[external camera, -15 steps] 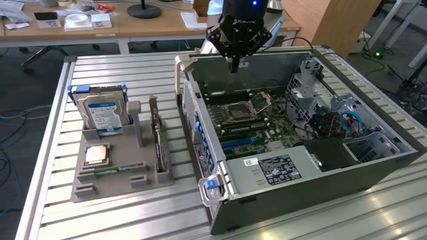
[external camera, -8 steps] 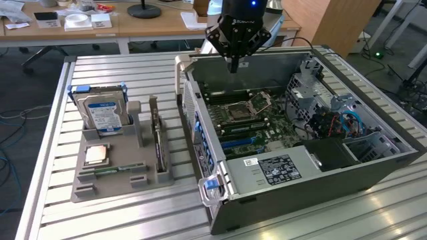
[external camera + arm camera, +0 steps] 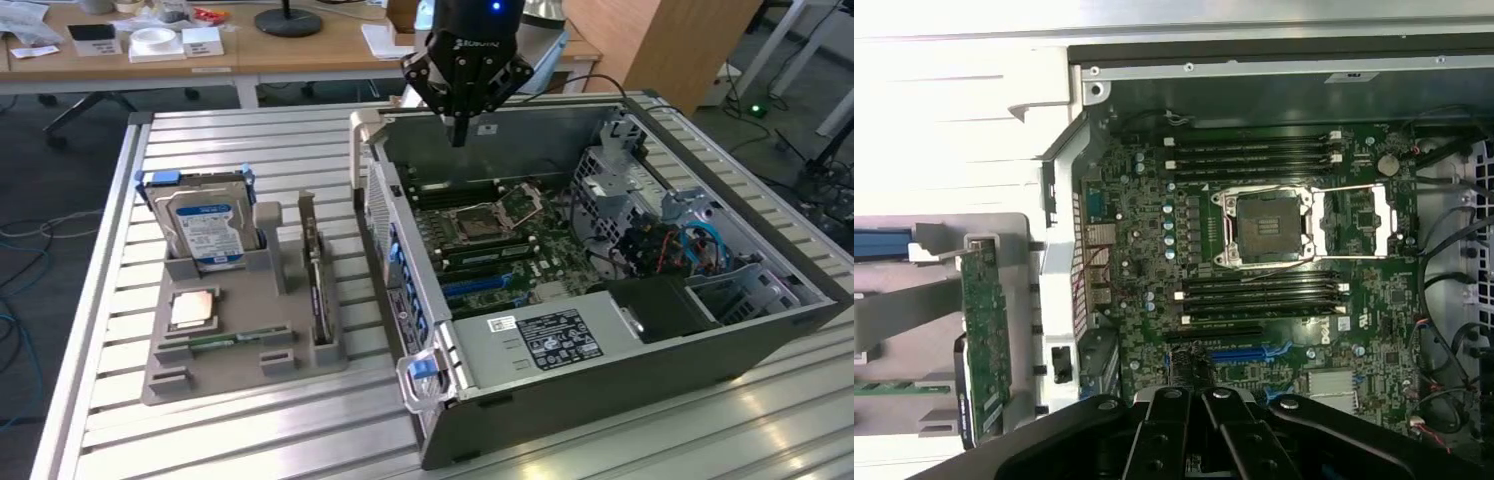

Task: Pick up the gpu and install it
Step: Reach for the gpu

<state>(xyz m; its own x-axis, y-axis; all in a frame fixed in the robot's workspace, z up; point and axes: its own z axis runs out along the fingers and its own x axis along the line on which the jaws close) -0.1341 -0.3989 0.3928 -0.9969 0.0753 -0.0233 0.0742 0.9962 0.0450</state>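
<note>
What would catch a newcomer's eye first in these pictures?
The open computer case lies on the slatted table, its motherboard bared. The black gripper hangs shut over the case's open inside. At the exterior view's left, a grey holder carries the gpu, standing on edge, and a hard drive.

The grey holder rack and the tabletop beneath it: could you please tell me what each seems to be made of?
The holder rack looks like matte grey plastic, possibly 3D-printed: dull, uniform colour and blocky slots. The tabletop looks like bare aluminium: pale ribbed profiles with a soft sheen.
</note>
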